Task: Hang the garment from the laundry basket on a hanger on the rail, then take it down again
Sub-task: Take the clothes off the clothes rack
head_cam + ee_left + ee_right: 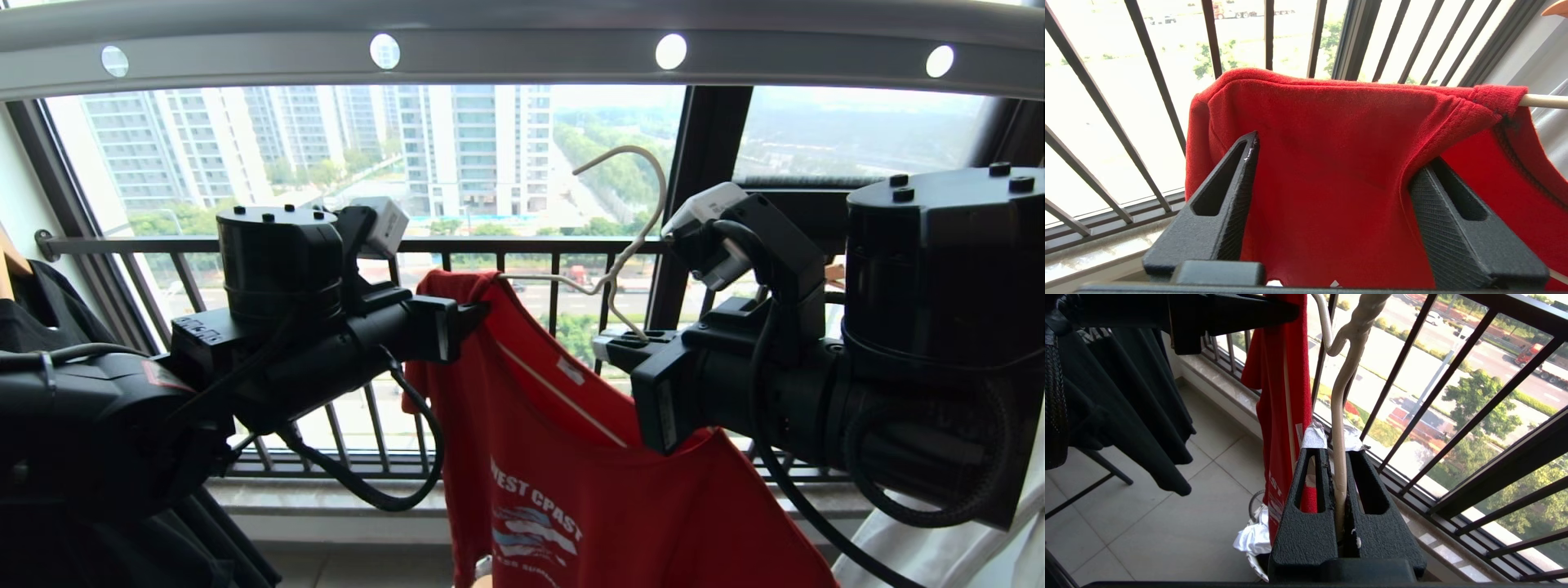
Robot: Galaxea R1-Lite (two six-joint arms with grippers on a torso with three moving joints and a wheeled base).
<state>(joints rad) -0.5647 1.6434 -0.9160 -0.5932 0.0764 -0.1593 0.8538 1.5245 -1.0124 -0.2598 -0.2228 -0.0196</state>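
Observation:
The red T-shirt garment (555,425) hangs on the off-white wire hanger (629,245) in front of the window, below the grey rail (522,57) with its round holes. The hanger's hook is free of the rail. My right gripper (608,343) is shut on the hanger's wire (1340,396) just under the twisted neck. My left gripper (482,310) is at the shirt's left shoulder. Its jaws stand wide apart with the red shoulder cloth (1331,106) between them, and the hanger's bare wire runs out of the collar beside it. A bit of the laundry basket's rim (1252,500) shows on the floor below.
The black barred window railing (555,245) runs right behind the shirt. Black garments (49,327) hang at the left, with a wooden hanger's tip (8,261) above them. White cloth (939,539) lies at the lower right, and more white cloth (1249,539) spills from the basket.

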